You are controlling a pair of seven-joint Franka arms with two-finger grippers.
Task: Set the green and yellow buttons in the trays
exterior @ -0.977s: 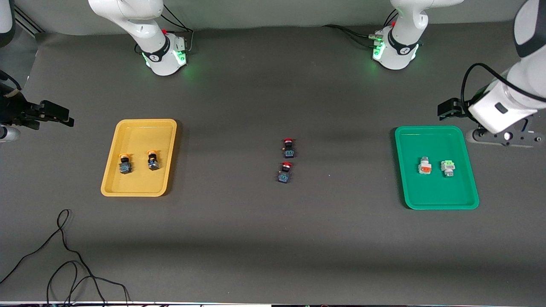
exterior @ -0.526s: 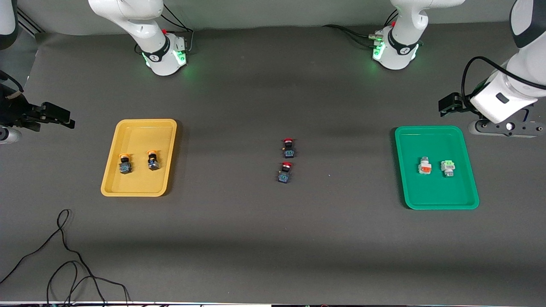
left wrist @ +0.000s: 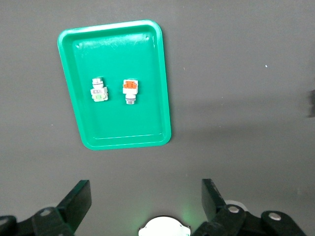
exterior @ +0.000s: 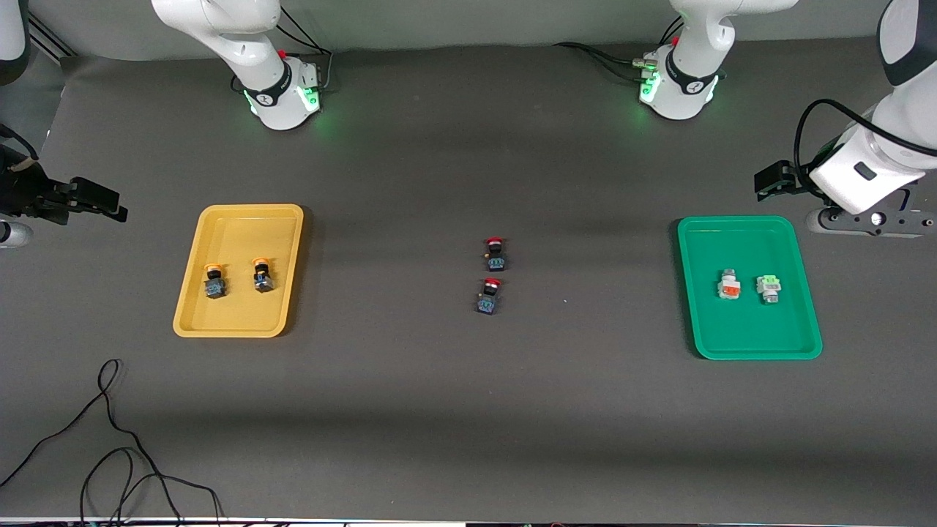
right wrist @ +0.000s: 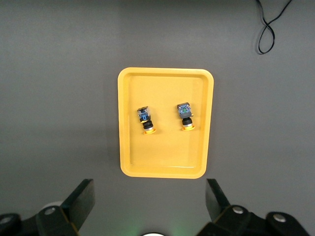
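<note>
2 yellow buttons in yellow tray | green button in green tray | left pincer wide, empty, raised over bench | right pincer wide, empty, raised over bench

A dark grey table carries everything. A yellow tray lies flat on it toward the right arm's end, and a green tray lies flat toward the left arm's end, well apart. Midway between them two red-capped switches rest on the bare surface, one just farther from the front camera than the other. A black cable loops over the near corner at the right arm's end. Both arm bases stand on the far edge.
</note>
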